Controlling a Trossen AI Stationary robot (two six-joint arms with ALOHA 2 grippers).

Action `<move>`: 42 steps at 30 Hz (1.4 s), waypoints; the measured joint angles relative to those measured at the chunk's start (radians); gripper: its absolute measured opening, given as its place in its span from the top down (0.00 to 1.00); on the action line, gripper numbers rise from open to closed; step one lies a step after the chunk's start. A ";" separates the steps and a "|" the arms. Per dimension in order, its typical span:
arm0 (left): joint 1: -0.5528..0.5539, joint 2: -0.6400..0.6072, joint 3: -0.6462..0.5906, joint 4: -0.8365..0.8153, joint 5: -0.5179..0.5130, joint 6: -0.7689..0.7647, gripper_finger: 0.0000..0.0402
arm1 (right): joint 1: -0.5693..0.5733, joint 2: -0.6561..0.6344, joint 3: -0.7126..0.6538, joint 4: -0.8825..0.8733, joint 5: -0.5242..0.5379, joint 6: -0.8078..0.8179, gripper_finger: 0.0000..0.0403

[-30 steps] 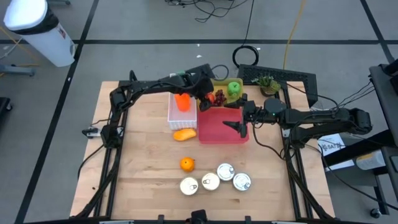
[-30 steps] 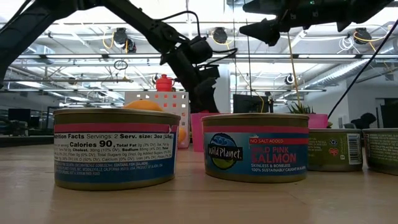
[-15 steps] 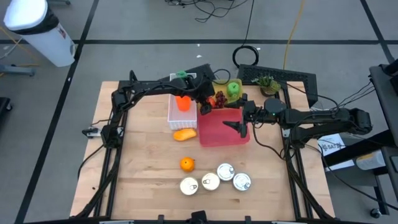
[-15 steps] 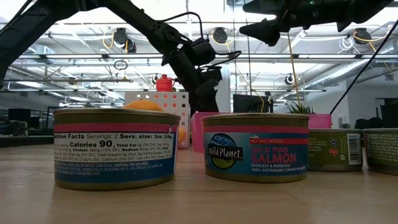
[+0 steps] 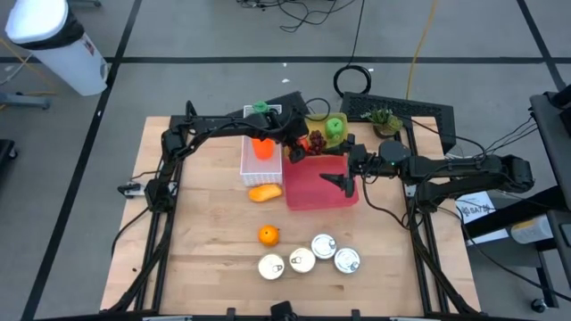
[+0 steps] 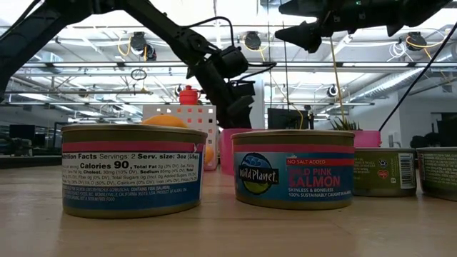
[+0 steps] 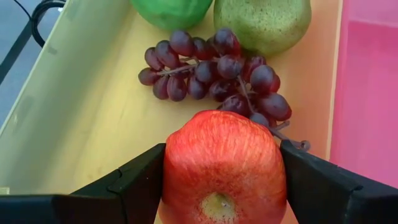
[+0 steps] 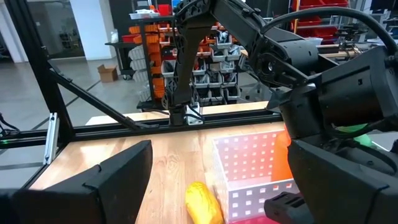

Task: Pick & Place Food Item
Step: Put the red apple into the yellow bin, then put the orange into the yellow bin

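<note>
A red apple [image 7: 221, 165] sits between the two fingers of my left gripper [image 7: 222, 186], over the yellow tray [image 7: 81, 112] at the table's far side. The tray holds purple grapes [image 7: 214, 74], a green apple [image 7: 171, 6] and a green pear [image 7: 264, 22]. In the high view my left gripper [image 5: 299, 143] is at the tray's near left corner, beside the pink bin [image 5: 321, 183]. My right gripper [image 5: 343, 183] hangs open and level above the pink bin, holding nothing. My left gripper pinches the red apple between its two fingers, one on each of its opposite sides [image 7: 171, 168]. The fingers come slanting down from the table's left. The apple's stem dimple [image 7: 219, 202] faces the camera. Whether the apple rests on the tray floor, I cannot tell.
A white perforated basket [image 5: 261, 160] with an orange item stands left of the pink bin. A yellow-orange fruit [image 5: 264, 192] and an orange [image 5: 268, 234] lie in front of it. Several cans [image 5: 308, 257] stand near the front edge. A potted plant [image 5: 385, 119] is at the far right.
My left gripper has sunk a little toward the yellow tray and rolled slightly about its own line, with the apple still between its fingers.
</note>
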 joint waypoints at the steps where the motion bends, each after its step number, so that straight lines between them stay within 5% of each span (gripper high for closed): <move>1: 0.000 0.000 0.000 -0.001 0.000 -0.006 0.28 | 0.000 0.000 0.000 0.000 0.000 0.000 0.13; 18: -0.015 -0.023 -0.005 -0.043 -0.065 -0.008 0.19 | 0.000 0.000 0.000 -0.015 0.003 0.000 0.13; 42: -0.018 -0.150 -0.003 -0.017 -0.082 0.040 0.24 | -0.001 0.000 0.000 -0.023 0.023 0.000 0.13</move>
